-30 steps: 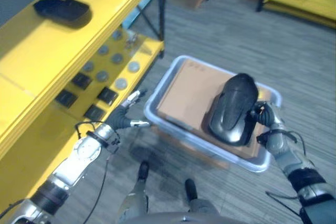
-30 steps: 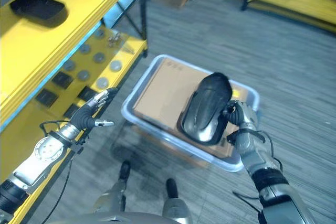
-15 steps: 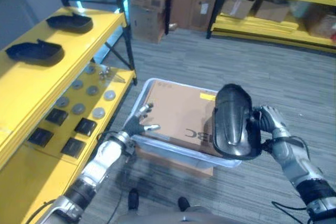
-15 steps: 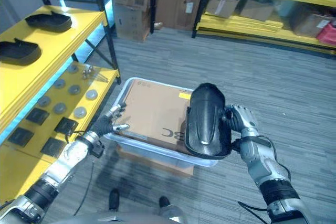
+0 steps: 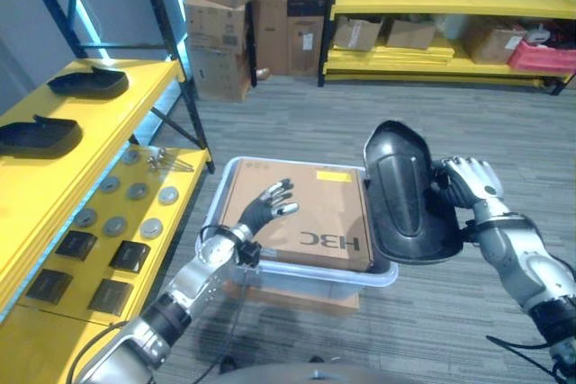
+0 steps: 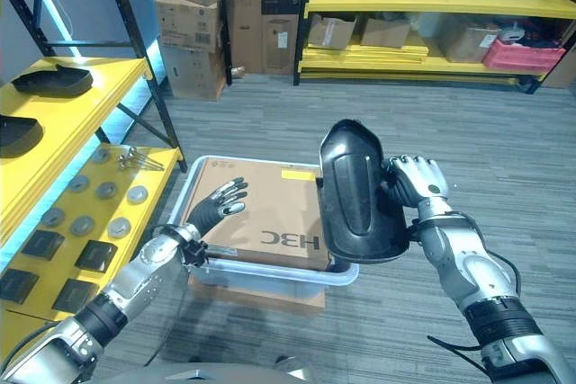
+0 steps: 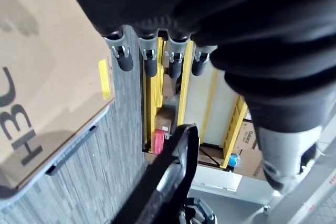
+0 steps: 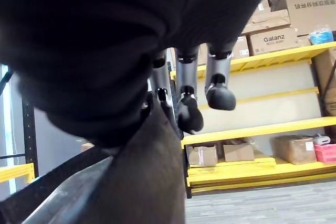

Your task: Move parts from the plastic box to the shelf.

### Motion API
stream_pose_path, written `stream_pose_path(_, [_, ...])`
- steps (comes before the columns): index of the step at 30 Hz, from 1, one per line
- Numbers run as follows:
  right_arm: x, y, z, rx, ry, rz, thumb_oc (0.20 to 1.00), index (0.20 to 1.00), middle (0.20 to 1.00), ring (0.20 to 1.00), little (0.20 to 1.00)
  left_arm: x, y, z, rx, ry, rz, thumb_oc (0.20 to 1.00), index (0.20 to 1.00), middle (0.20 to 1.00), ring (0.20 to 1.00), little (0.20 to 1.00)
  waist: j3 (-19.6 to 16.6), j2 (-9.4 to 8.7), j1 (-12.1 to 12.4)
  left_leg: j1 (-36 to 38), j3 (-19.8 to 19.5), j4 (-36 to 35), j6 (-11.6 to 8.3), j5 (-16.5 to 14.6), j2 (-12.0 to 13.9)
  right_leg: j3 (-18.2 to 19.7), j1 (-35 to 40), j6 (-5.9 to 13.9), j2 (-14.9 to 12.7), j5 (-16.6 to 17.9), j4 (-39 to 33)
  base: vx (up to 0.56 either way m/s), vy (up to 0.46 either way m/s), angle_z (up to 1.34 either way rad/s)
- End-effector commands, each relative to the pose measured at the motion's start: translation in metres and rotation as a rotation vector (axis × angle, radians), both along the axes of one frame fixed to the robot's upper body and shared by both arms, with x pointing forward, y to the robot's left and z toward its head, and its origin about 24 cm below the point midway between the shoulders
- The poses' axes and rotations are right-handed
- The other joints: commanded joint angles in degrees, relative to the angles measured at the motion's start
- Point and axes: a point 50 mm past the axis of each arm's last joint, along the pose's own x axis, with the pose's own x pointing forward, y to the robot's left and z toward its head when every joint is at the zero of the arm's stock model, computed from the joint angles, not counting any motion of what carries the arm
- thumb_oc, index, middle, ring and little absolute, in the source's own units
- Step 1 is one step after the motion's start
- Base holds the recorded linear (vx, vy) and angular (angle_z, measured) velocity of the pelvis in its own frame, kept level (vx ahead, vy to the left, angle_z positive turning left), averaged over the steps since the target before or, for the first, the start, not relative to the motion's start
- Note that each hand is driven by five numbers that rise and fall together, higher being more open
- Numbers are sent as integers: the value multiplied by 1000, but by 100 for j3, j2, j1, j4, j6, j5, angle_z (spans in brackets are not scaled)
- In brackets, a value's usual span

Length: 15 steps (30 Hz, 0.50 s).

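**Part held up beside the box, shelf to the left**

The plastic box is sitting on a cardboard box in the middle, with a closed carton lying in it. The left hand is hovering over the carton's left part. The right hand is gripping the part upright at the box's right edge, seemingly above its rim. The shelf is standing to the left, carrying two more parts on top and discs below. Cartons are standing behind.
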Motion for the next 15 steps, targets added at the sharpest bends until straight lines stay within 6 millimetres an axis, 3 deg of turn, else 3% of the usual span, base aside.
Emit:
stream_pose_path(1, [19, 18, 42, -11, -204, 82, 200, 200, 200, 200, 200, 10, -1, 6, -25, -5, -10, 1000, 1000, 1000, 1000, 1000, -380, -375, 280, 743, 415, -1, 136, -1239, -166, -132, -493, -9, 268, -138, 278, 0, 0, 0])
stream_pose_path(15, [32, 64, 66, -24, -319, 239, 200, 200, 200, 200, 200, 14, -24, 1, -77, 101, -52, 1000, 1000, 1000, 1000, 1000, -376, -346, 281, 759, 335, 2, 160, -1211, -208, -213, -472, -6, 213, -154, 330, 0, 0, 0])
